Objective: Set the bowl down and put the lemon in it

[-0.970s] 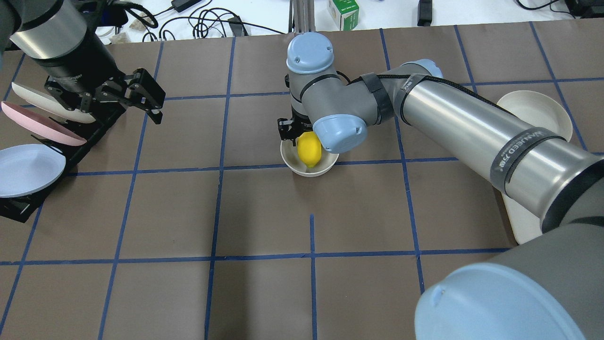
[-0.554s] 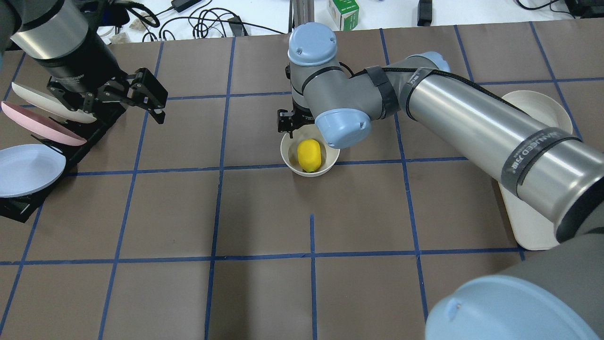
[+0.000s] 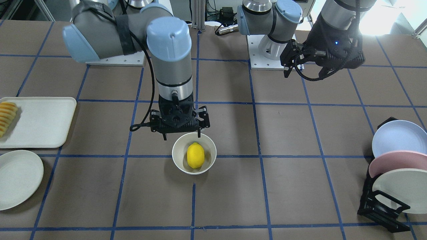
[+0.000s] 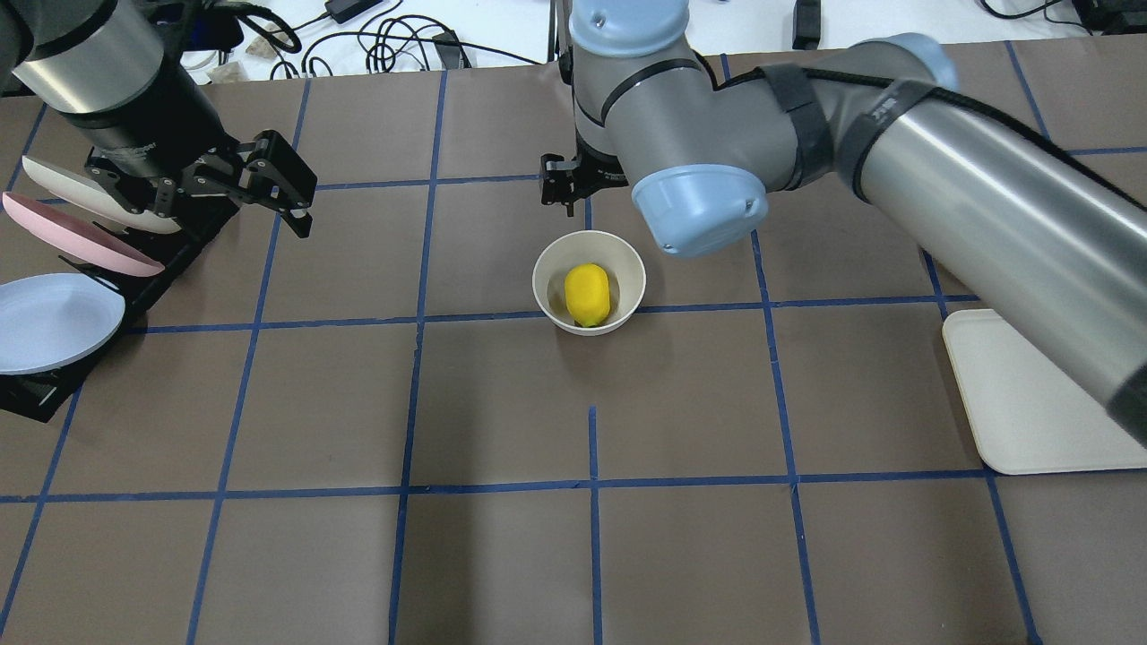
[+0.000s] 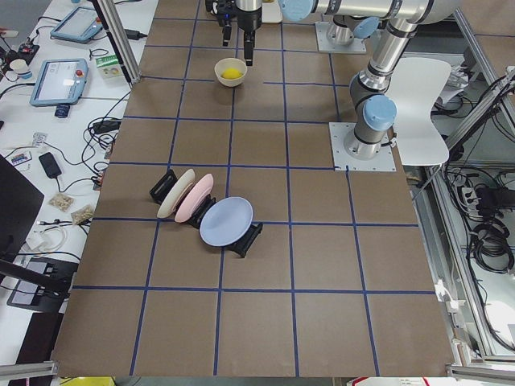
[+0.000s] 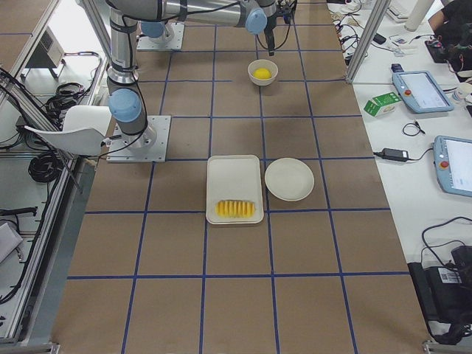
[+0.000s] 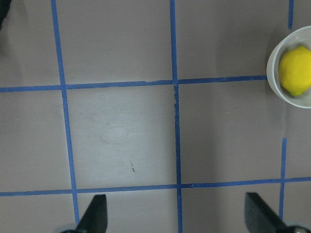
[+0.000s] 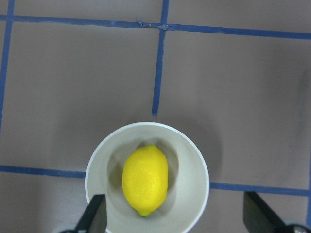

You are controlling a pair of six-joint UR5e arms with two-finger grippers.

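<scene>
Resting inside off-white bowl [image 4: 548, 282], yellow lemon [image 4: 588, 293]

A: Overhead view?
B: High at the rear, looking forward and down; bowl [image 4: 589, 282] mid-frame. The front view looks back from the opposite side of the bench [image 3: 300, 186], steep, left-right flipped.
A: Sides?
B: Far off at each bench end, looking along it. Bowl tiny near the top in both.
A: Wrists?
B: Both straight down, close. Right has the bowl at bottom centre; left clips it at the upper right edge.
</scene>
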